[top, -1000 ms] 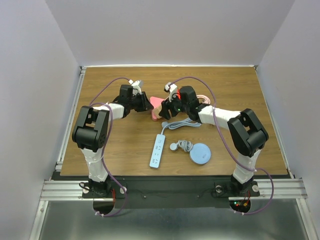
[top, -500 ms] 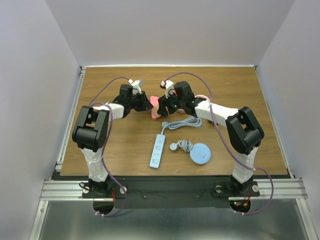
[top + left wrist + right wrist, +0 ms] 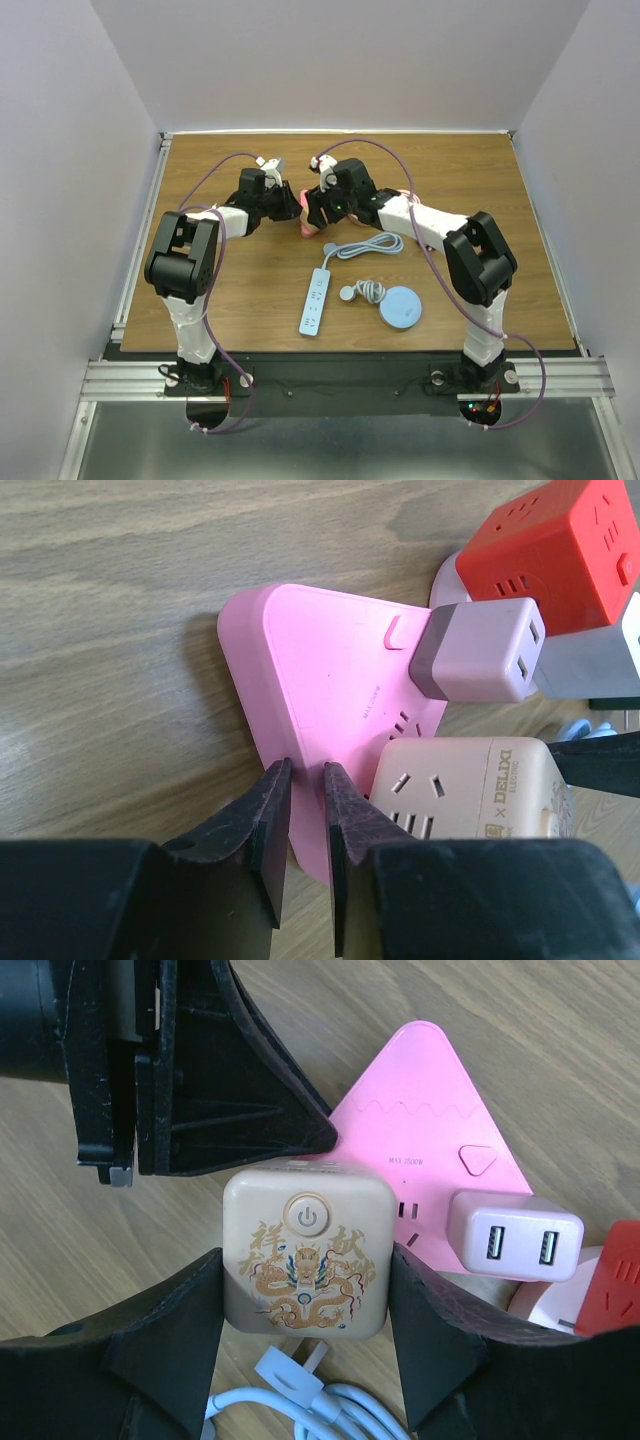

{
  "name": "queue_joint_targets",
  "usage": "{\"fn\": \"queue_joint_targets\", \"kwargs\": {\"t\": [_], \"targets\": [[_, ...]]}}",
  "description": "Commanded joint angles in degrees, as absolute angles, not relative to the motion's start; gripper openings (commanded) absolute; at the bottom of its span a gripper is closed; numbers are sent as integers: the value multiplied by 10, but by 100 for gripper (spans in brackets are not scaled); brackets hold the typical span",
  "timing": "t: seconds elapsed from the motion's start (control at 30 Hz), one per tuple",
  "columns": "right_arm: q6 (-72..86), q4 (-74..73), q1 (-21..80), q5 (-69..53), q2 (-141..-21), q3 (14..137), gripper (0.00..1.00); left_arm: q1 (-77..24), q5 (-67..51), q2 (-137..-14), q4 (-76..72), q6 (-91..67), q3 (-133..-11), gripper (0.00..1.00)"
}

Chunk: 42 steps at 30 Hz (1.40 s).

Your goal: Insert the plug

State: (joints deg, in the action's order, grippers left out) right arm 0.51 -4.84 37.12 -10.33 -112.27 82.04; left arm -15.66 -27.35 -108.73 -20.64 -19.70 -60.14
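Step in hand: seating the plug. Right gripper [image 3: 306,1265] is clamping the beige cube adapter with a dragon print and power button [image 3: 305,1220] by its two side faces, holding it over the socket area of the pink triangular power strip [image 3: 320,670]. Left gripper [image 3: 305,780] is pinching the near edge of that strip. Its fingers [image 3: 268,820] are nearly together with the pink rim between them, likely bracing the strip against the wooden table [image 3: 480,180]. The cube is sitting on or touching the strip's face. Its prongs are hidden, so I cannot tell whether it is fully in. Judging this as late in the task, with insertion going on or nearly done.

Next move, as a guess: pressing straight down along the prong axis with the strip held flat and no tilting, then letting go of the cube.

Room is tight. The lilac-grey USB charger block [image 3: 515,1235] is sitting plugged in just beside the cube, with the red cube socket [image 3: 560,545] beyond it. The left gripper's black body is right at the cube's other side, so the two grippers are crowding each other. A pale coiled cable [image 3: 300,1395] is lying under the right gripper. The white oblong power strip [image 3: 316,300] and round pale-blue disc [image 3: 401,307] are lying well apart, nearer the bases. There is open wood on the far side for backing off.
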Motion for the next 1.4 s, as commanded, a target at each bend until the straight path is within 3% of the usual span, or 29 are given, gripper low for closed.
{"fn": "queue_joint_targets", "kwargs": {"t": [0.0,0.87,1.37], "targets": [[-2,-77,376,-30,-1166,856,0,-163,-264,-1120,-126,-170,-587,0],[18,-96,394,10,-1240,844,0,-163,-289,-1143,-139,-178,-612,0],[57,-92,401,9,-1230,778,0,-160,-290,-1146,-138,-180,-616,0]]}}
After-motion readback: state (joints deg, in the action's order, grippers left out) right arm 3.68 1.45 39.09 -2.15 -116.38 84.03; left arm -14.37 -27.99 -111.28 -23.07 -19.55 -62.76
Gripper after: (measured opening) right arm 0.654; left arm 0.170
